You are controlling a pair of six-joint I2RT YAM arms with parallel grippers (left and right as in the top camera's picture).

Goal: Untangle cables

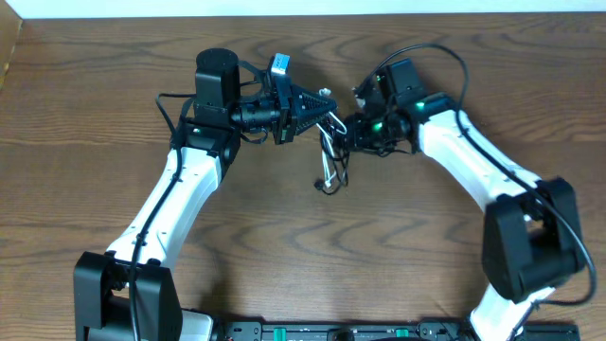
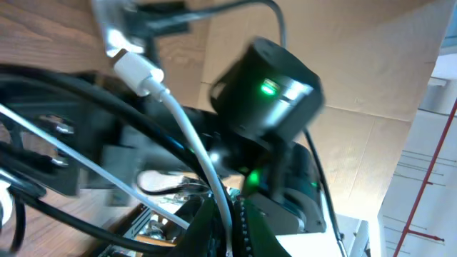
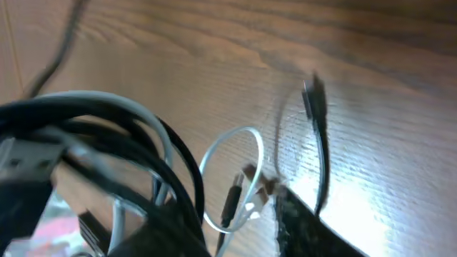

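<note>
The two cords (image 1: 329, 161) are bunched together in the middle of the desk (image 1: 284, 237), between the two arms. The left claw (image 1: 325, 109) and the right claw (image 1: 347, 131) point at each other, with the top of the bunch at their tips. The rest hangs down in a small tangle. Up close, the white cord (image 2: 200, 151) runs right past the left camera. The black cord (image 3: 320, 150) curves over the wood. The left claw is shut, and the right claw is partly open, though I cannot tell if it is closing.

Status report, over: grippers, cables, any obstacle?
Left gripper and right gripper meet at cables, left shut, right partly open, whether closing unclear. Black and white strands tangled together. No obstacle seen.
</note>
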